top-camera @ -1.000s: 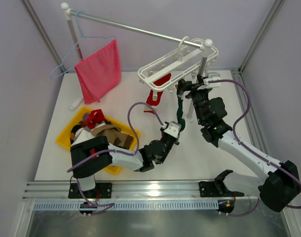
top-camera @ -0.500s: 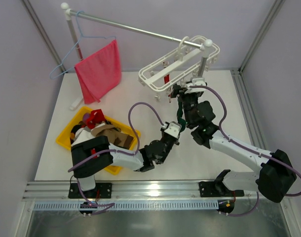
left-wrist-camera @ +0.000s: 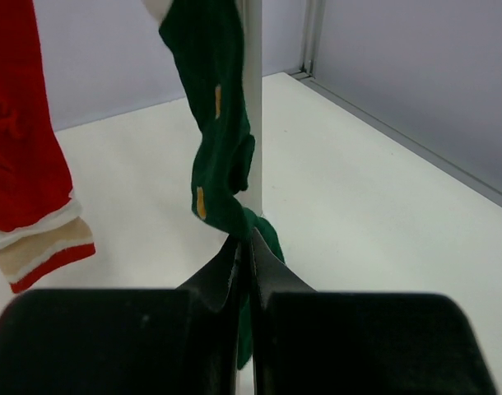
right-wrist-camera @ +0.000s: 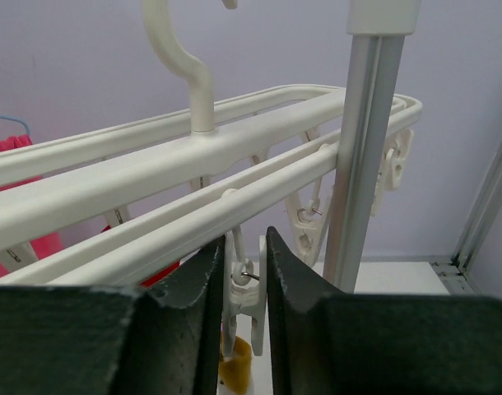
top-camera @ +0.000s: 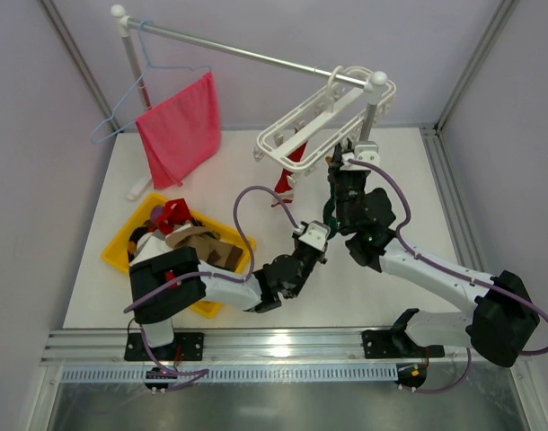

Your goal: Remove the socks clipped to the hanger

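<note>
The white hanger (top-camera: 296,126) hangs tilted from the rack rail; in the right wrist view its bars (right-wrist-camera: 193,164) cross just above my jaws. My right gripper (top-camera: 340,160) (right-wrist-camera: 244,239) is shut on a white clip (right-wrist-camera: 249,284) of the hanger, with a yellow-tan bit of fabric (right-wrist-camera: 234,370) below it. A dark green sock (top-camera: 329,202) (left-wrist-camera: 222,140) dangles from that spot. My left gripper (top-camera: 321,226) (left-wrist-camera: 244,240) is shut on its lower end. A red sock (top-camera: 290,162) (left-wrist-camera: 20,156) with a white and tan cuff hangs clipped to the left.
The rack's upright post (top-camera: 370,135) (left-wrist-camera: 251,99) (right-wrist-camera: 366,148) stands right beside both grippers. A yellow basket (top-camera: 121,242) holding socks sits at the left. A pink-red cloth (top-camera: 180,126) on a light-blue wire hanger (top-camera: 121,108) hangs from the rail's left end.
My right gripper turned under the hanger and closed on a clip. The hanger swung and tilted. The left gripper stayed shut on the green sock.
</note>
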